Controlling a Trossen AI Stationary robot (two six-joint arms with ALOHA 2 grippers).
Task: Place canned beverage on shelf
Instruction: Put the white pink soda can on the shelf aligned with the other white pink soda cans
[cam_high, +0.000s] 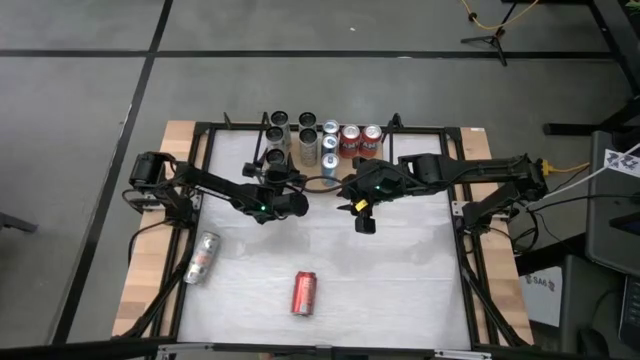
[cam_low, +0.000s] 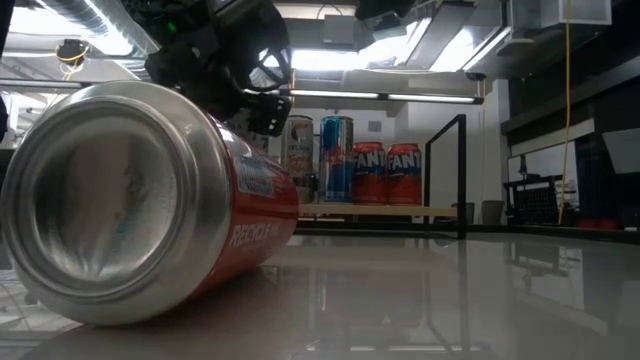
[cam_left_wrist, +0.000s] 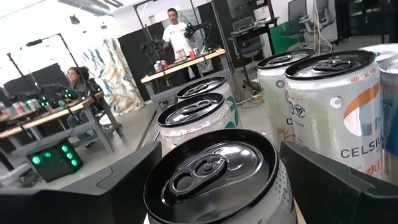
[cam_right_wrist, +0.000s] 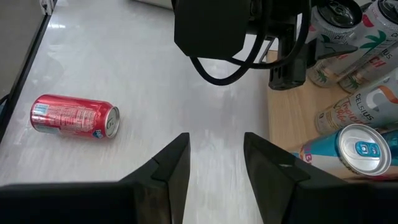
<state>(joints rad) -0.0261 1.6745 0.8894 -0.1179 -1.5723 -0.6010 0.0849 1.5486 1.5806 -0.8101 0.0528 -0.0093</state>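
Nearest to the table's front edge, well away from the shelf (cam_high: 320, 160), a red can (cam_high: 304, 292) lies on its side. A silver can (cam_high: 204, 256) lies left of it. Closer to the shelf, the right gripper (cam_right_wrist: 216, 162) hovers empty, fingers slightly apart. At the shelf's left end, the left gripper (cam_high: 272, 172) stands released, its fingers either side of a black-topped can (cam_left_wrist: 214, 180) standing there.

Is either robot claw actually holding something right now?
Left gripper straddles an upright can on the shelf; whether it grips is unclear. Right gripper holds nothing.

A robotics lab: workbenches (cam_left_wrist: 180, 65) with gear, seated and standing people (cam_left_wrist: 176, 31), tripod (cam_high: 490, 35) at one o'clock.
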